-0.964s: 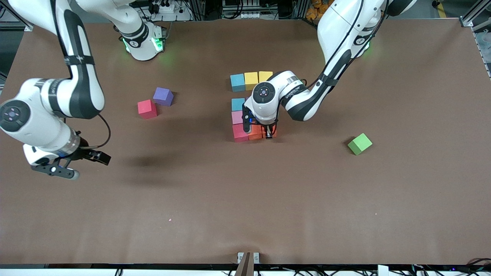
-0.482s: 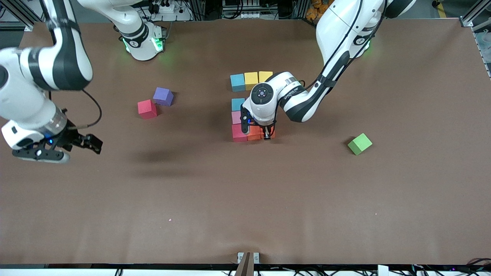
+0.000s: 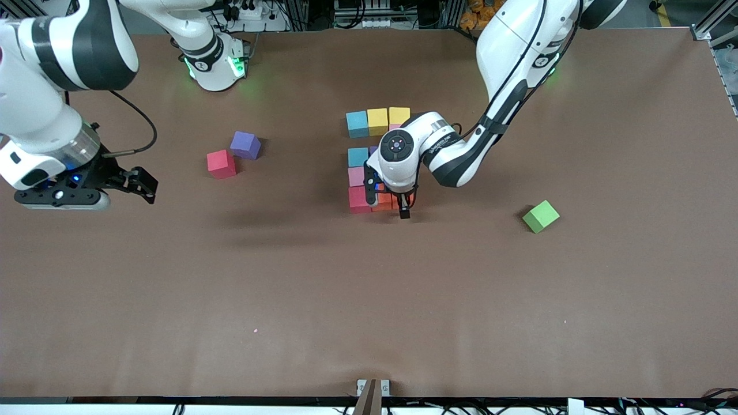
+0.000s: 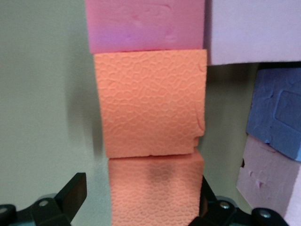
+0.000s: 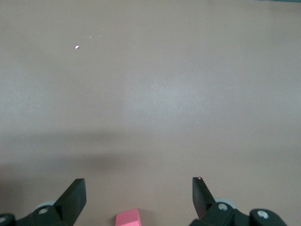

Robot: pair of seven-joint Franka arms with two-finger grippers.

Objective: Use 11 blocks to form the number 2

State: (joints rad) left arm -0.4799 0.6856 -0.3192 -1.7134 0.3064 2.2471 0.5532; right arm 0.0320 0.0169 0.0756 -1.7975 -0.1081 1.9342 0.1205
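Colours on my brown table [image 3: 369,300]

My blocks are light blue [image 3: 357,123], yellow [image 3: 377,120], pink [image 3: 356,176], red [image 3: 221,163], purple [image 3: 245,144] and orange [image 4: 150,101], and the orange one has a bumpy, pebbly pattern. One cube is green [image 3: 541,216]. My arms are white and black.

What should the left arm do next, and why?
Probably lift the left gripper straight up. Its jaws stand open on either side of the small orange foam cube, which already sits flush against the second orange foam cube in the figure's row nearest the front camera, so the placement looks done.
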